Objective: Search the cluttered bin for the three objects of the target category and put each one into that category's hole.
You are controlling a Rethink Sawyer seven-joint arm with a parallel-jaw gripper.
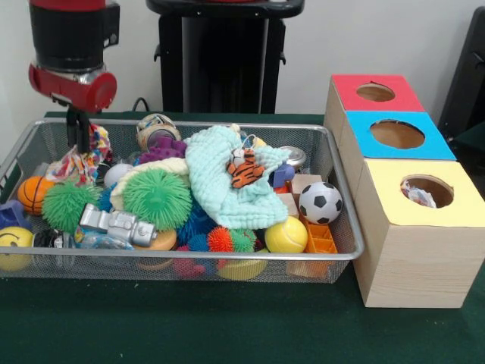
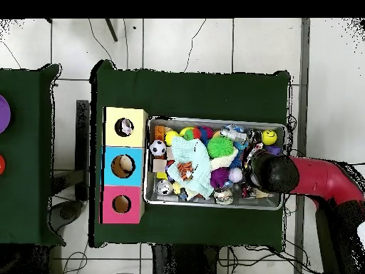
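Note:
The wire mesh bin (image 1: pixel 189 259) is full of toys; it also shows in the overhead view (image 2: pixel 214 120). My gripper (image 1: pixel 78 141) reaches down into the bin's far left corner in the front view. It holds a white fabric piece with bright dots (image 1: pixel 89 158), which bunches up around it. In the overhead view the arm's black head (image 2: pixel 271 172) hides the gripper. The yellow-topped box (image 1: pixel 455 208) stands right of the bin. Another dotted fabric piece (image 1: pixel 420 196) shows inside its round hole (image 1: pixel 432 184), and also in the overhead view (image 2: pixel 125 128).
A mint-green cloth (image 1: pixel 220 182) with a tiger toy (image 1: pixel 245 171) lies mid-bin. A spiky green ball (image 1: pixel 157 197), soccer ball (image 1: pixel 320 202), basketball (image 1: pixel 34 193) and yellow smiley ball (image 1: pixel 14 247) lie around. The blue-topped box (image 1: pixel 364 140) and red-topped box (image 1: pixel 345 91) stand behind the yellow one.

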